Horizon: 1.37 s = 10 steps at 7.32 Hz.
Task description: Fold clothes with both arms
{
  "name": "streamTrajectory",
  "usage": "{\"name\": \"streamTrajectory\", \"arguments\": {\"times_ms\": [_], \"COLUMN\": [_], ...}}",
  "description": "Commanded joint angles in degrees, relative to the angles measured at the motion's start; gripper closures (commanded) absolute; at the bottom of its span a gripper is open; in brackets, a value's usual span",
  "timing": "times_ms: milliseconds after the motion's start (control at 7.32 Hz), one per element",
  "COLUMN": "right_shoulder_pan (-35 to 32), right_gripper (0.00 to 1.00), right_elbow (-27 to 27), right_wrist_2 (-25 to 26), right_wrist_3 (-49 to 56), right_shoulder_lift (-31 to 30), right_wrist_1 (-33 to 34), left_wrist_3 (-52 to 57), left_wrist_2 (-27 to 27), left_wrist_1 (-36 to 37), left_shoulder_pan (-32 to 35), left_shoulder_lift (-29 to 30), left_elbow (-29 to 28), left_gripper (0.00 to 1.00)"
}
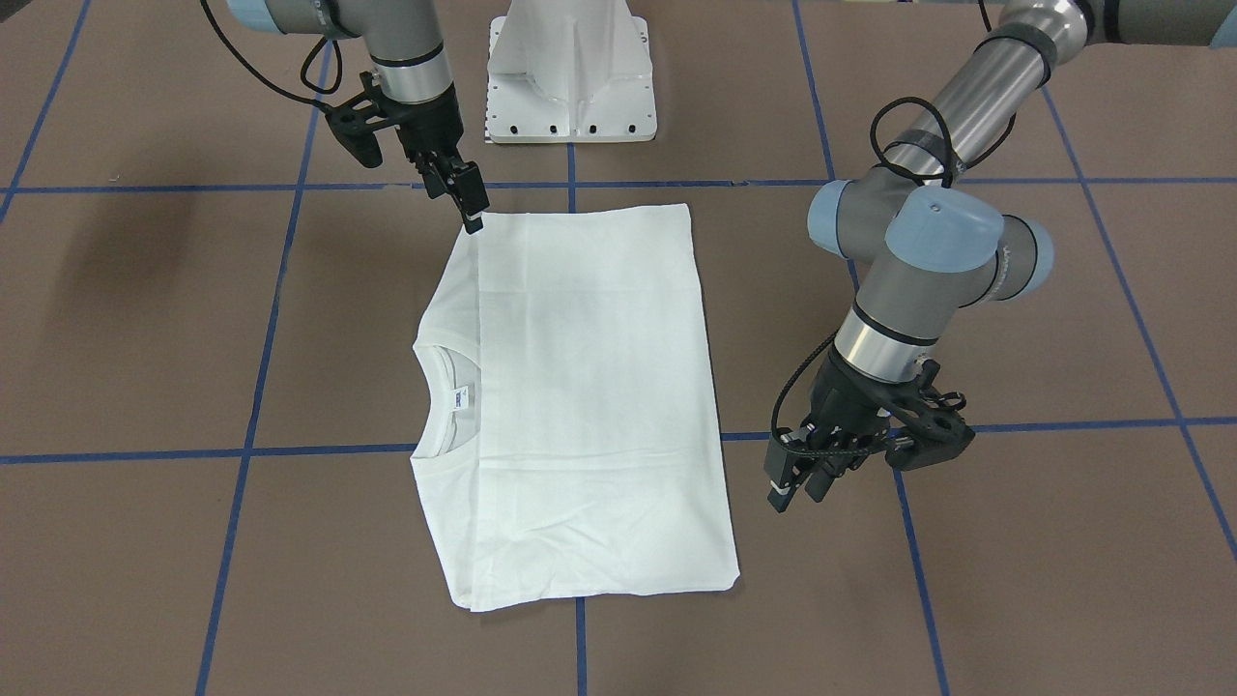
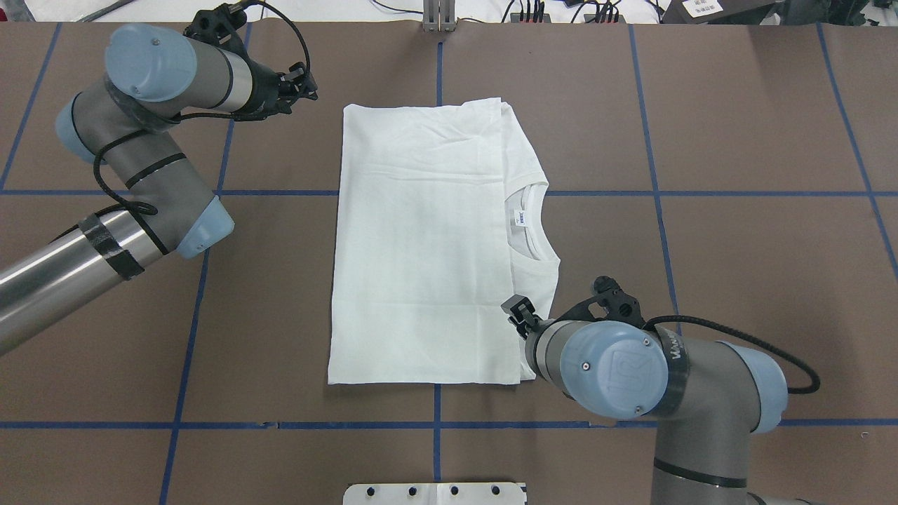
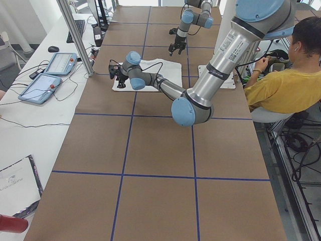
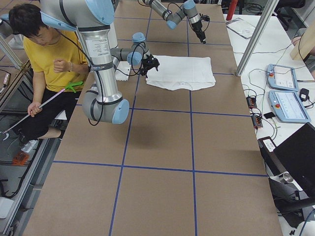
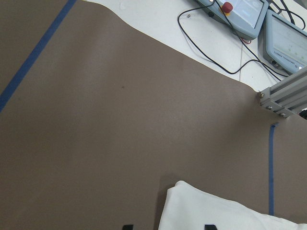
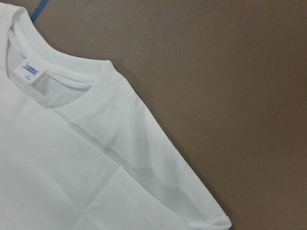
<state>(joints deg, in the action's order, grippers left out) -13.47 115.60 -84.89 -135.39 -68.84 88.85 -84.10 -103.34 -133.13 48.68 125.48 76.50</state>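
Note:
The white T-shirt (image 1: 580,406) lies flat on the brown table (image 1: 1015,541), folded into a rectangle, with the ribbed collar and label (image 1: 446,396) showing on one long side. It also shows in the overhead view (image 2: 421,245). No black print shows. My left gripper (image 1: 794,481) is open and empty, just off the shirt's far left corner (image 5: 216,213); its fingertips (image 5: 127,226) stand apart. My right gripper (image 1: 469,208) hovers at the shirt's near corner on the collar side and looks open and empty. The right wrist view shows the collar (image 6: 62,76) and no fingers.
The white metal pedestal (image 1: 570,77) stands at the table's near edge between the arms. Blue tape lines (image 2: 435,424) cross the table. A person in yellow (image 3: 281,85) sits beside the robot. Control tablets (image 4: 283,81) and an aluminium post (image 5: 283,96) stand beyond the far edge.

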Motion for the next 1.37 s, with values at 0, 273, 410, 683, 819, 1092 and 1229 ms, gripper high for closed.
{"name": "streamTrajectory", "arguments": {"times_ms": [0, 273, 410, 683, 819, 1092, 1229], "right_shoulder_pan": [2.31, 2.4, 2.48, 2.66, 2.83, 2.92, 2.92], "right_gripper": [0.01, 0.01, 0.02, 0.07, 0.08, 0.12, 0.29], "right_elbow": [-2.74, -5.2, -5.56, -7.05, -7.14, -7.23, -7.14], "right_wrist_2": [2.53, 2.36, 2.36, 1.92, 1.92, 1.83, 1.83], "right_wrist_3": [-3.73, -5.58, -5.58, -5.58, -5.58, -5.58, -5.58], "right_shoulder_lift": [1.08, 2.22, 2.31, 3.27, 3.28, 3.19, 3.19], "right_wrist_1": [-0.08, -0.08, -0.26, -0.09, 0.0, 0.0, 0.0], "left_wrist_3": [-0.01, -0.1, -0.1, -0.19, -0.19, -0.19, -0.19], "left_wrist_2": [-0.02, 0.07, 0.07, 0.16, 0.07, 0.16, 0.16], "left_wrist_1": [-0.02, -0.02, -0.02, -0.02, -0.02, -0.02, -0.02], "left_shoulder_pan": [0.01, 0.01, 0.01, 0.01, 0.01, 0.01, 0.01], "left_shoulder_lift": [-0.94, -0.94, -0.94, -0.94, -0.94, -0.94, -1.2], "left_elbow": [1.11, 1.2, 1.2, 1.28, 1.28, 1.28, 1.54], "left_gripper": [0.42, 0.42, 0.42, 0.42, 0.42, 0.42, 0.42]}}
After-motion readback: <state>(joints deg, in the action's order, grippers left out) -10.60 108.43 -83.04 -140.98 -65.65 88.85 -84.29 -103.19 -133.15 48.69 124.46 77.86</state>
